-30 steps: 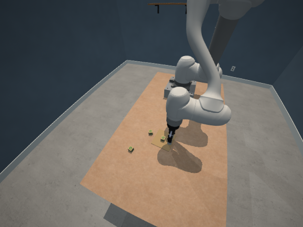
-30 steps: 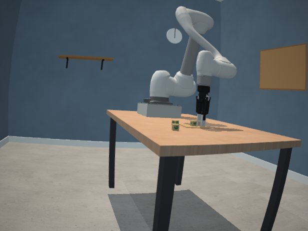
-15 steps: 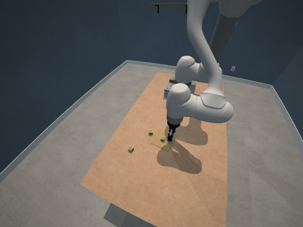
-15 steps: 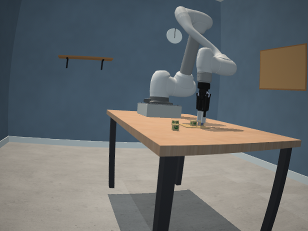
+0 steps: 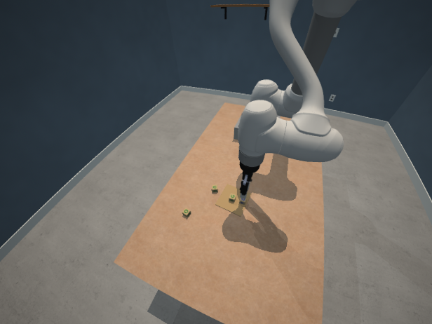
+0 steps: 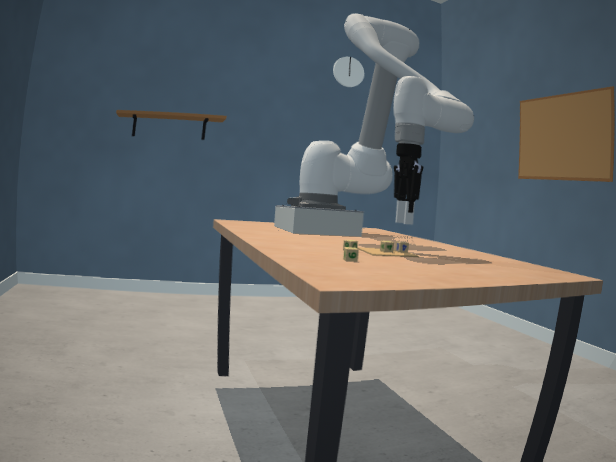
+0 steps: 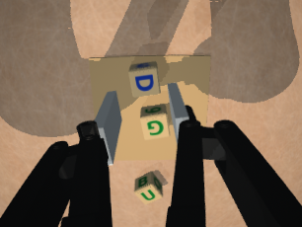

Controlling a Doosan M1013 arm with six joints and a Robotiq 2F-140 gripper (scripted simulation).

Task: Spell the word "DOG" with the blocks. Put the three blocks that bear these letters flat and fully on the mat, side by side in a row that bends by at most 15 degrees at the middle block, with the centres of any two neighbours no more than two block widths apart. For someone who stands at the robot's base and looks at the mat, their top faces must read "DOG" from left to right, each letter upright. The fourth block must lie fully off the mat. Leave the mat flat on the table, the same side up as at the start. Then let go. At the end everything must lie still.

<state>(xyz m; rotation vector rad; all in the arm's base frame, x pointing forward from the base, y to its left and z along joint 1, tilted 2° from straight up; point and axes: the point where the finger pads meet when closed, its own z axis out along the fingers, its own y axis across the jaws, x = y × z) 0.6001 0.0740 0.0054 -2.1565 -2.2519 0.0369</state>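
Half-open at the Robotiq gripper (image 5: 243,197) (image 6: 404,220) (image 7: 143,102), gripping nothing, hovering above the tan mat (image 5: 225,204) (image 6: 372,251) (image 7: 133,149). Seeing the green G block (image 5: 232,197) (image 6: 387,247) (image 7: 155,123) and blue D block (image 5: 243,200) (image 6: 402,247) (image 7: 144,80) lying apart on it; U block (image 5: 214,189) (image 6: 350,244) (image 7: 148,189) lying off it; fourth block (image 5: 186,212) (image 6: 351,255) lying farther off.

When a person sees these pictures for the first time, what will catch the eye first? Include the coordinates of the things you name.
Most likely the big white robot arm (image 5: 285,137) (image 6: 370,165), which rises from its base at the far end of the wooden table (image 5: 196,245) (image 6: 400,275). Next, the black gripper (image 5: 243,196) (image 6: 406,220) (image 7: 143,102) hangs open above the small yellowish mat (image 5: 224,203) (image 6: 377,252) (image 7: 101,74), where blocks with a blue D (image 7: 144,83) and a green G (image 7: 155,128) lie.
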